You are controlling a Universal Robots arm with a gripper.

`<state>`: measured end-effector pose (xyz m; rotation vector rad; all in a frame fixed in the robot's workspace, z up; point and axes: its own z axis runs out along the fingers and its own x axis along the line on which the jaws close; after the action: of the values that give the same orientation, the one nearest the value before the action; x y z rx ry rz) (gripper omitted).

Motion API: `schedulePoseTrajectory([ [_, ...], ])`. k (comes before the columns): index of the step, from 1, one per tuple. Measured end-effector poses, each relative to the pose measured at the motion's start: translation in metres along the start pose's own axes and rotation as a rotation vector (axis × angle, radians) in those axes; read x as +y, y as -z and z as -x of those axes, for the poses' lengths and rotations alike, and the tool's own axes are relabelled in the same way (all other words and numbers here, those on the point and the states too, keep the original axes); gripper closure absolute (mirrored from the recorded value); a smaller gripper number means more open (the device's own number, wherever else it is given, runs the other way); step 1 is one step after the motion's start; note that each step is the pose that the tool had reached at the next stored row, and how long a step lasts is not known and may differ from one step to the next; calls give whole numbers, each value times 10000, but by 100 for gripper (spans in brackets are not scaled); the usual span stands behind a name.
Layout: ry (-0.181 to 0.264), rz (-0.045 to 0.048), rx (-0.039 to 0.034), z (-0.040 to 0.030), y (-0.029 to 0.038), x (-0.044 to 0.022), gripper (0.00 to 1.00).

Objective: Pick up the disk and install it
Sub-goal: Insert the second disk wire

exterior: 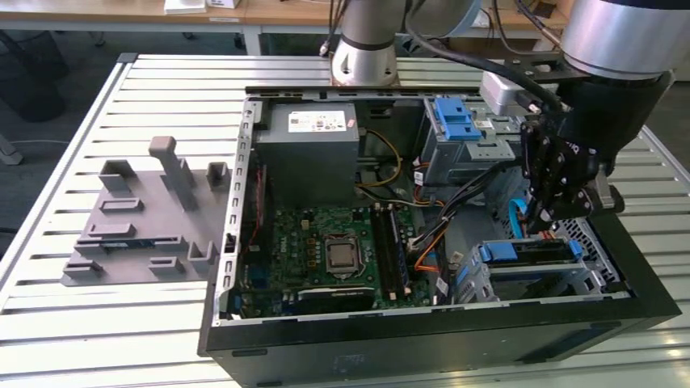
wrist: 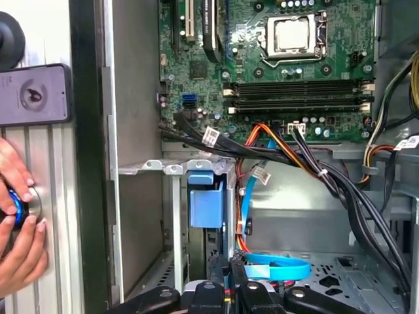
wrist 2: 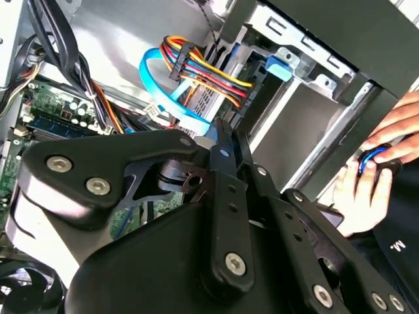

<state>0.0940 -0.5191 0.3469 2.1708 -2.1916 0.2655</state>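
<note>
The arm [exterior: 603, 48] reaches down from the exterior view's right, wrist bent, its black claw [exterior: 547, 217] pointing downward with fingers drawn close together.

An open black computer case [exterior: 431, 343] lies on the slatted metal bench [exterior: 65, 145], its green motherboard [exterior: 323, 250] exposed at centre frame. A grey moulded plastic fixture [exterior: 145, 218] sits at left; a grey power-supply box [exterior: 313, 145] sits upper centre.

The exterior view looks down from high at the open computer case [exterior: 431, 323] on the slatted table [exterior: 65, 121]. Both wrist views sit close above the gripper [wrist: 229, 278], facing into the case; all three share the motherboard [exterior: 334, 242].
</note>
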Motion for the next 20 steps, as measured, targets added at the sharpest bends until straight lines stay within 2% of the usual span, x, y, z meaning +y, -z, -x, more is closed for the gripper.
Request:
schedulePoseTrajectory([
  [3, -33, -42, -344, -17, -10, 7, 84],
  [4, -46, -62, -444, -25, -13, 11, 84],
  [5, -56, -91, -503, -29, -14, 14, 84],
  [9, -78, -200, -626, -76, -26, 18, 84],
  [14, -83, -237, -770, -153, -53, 27, 84],
  [16, -83, -254, -816, -167, -63, 27, 84],
  [20, -70, -291, -852, -170, -68, 28, 84],
])
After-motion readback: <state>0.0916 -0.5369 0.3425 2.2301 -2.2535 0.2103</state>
